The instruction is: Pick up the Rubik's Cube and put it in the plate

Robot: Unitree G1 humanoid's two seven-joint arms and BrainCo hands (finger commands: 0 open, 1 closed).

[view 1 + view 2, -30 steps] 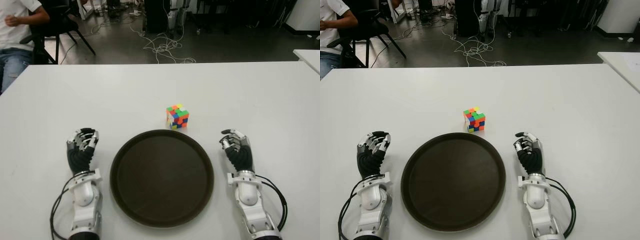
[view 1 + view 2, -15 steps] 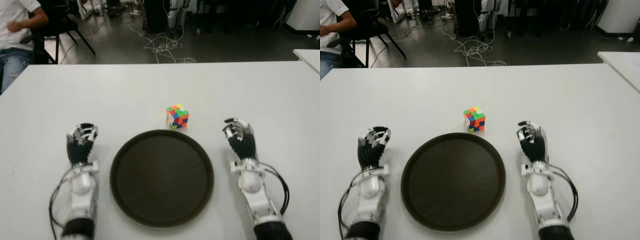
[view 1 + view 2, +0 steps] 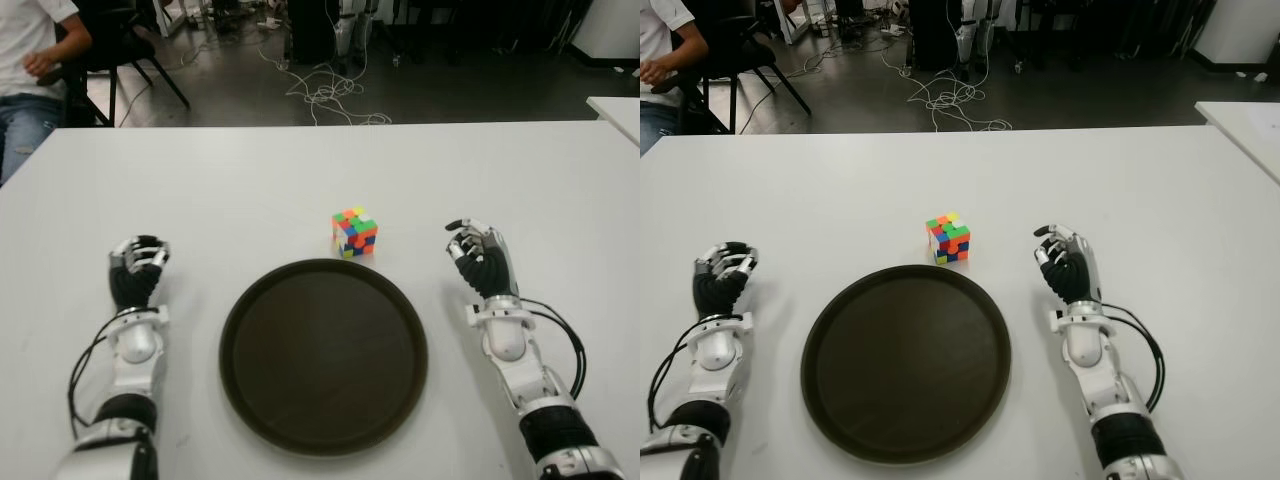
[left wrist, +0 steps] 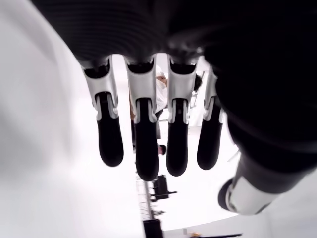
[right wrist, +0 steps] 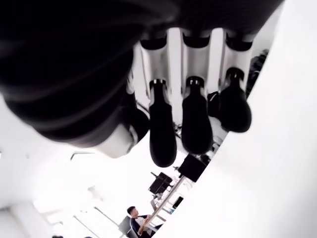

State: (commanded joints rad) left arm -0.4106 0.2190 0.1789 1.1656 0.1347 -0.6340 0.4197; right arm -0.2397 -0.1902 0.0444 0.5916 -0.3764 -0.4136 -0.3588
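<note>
The Rubik's Cube stands on the white table, just beyond the far rim of the round dark brown plate. Nothing lies in the plate. My right hand is to the right of the cube and of the plate's far edge, a hand's width away, fingers loosely bent and holding nothing. My left hand shows left of the plate, also holding nothing. In the wrist views the left fingers and the right fingers hang relaxed with no object between them.
A seated person is at the back left beyond the table. Cables lie on the floor behind the far edge. The corner of another white table shows at the right.
Both arms have stretched forward. The left hand has shifted left, away from the plate; the right hand has moved up level with the cube. Cube and plate have not moved.
</note>
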